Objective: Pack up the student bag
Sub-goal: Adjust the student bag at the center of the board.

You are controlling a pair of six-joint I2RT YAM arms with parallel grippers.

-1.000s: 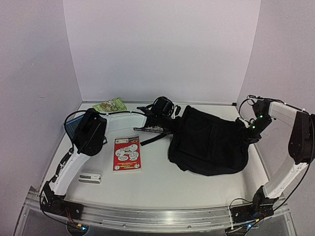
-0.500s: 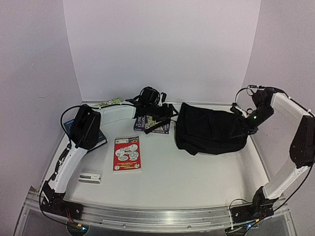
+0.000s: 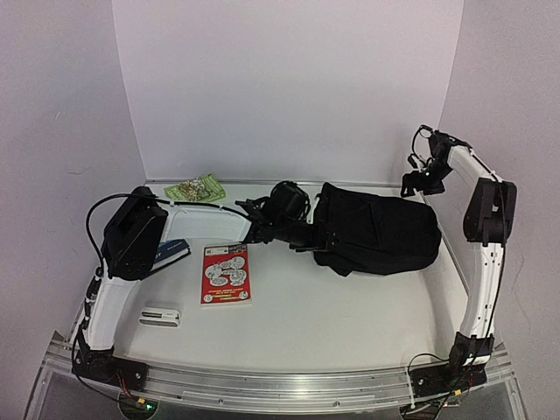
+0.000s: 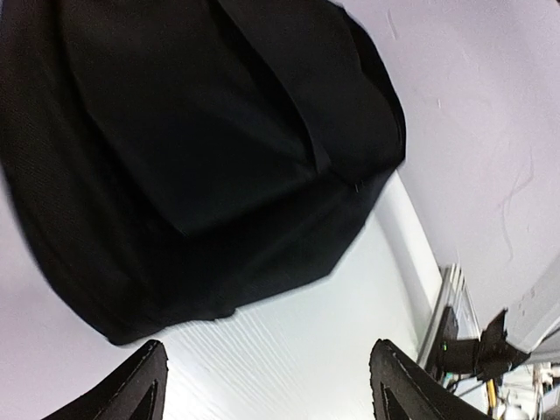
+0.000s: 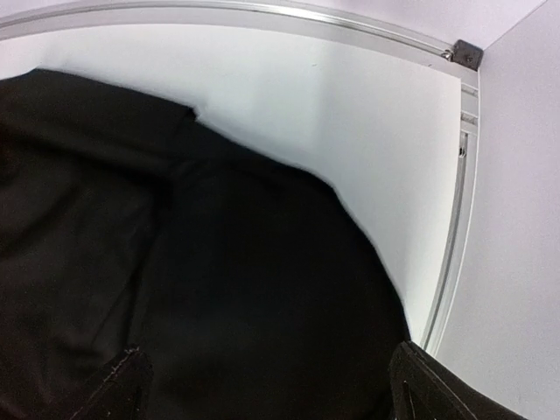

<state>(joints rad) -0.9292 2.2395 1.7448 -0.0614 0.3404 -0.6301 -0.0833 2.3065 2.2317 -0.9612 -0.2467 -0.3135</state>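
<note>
The student bag (image 3: 376, 232) is a large black fabric pack lying flat on the white table at the back right. My left gripper (image 3: 306, 234) hovers at the bag's left end; it is open and holds nothing. In the left wrist view the bag (image 4: 175, 157) fills the upper left, and bare table lies between the spread fingers of the gripper (image 4: 271, 385). My right gripper (image 3: 413, 182) is raised above the bag's far right end. In the right wrist view this gripper (image 5: 271, 389) is open over the black fabric of the bag (image 5: 219, 262).
A red booklet (image 3: 226, 273) lies left of centre, with a small white object (image 3: 161, 315) nearer the front left. A green packet (image 3: 197, 186) sits by the back wall. A blue book (image 3: 172, 249) shows under the left elbow. Metal rails (image 5: 451, 254) edge the table.
Both grippers have opened and let go of the bag, which has settled on the table. The right arm lifted up and back; the left gripper came down beside the bag's left end.
</note>
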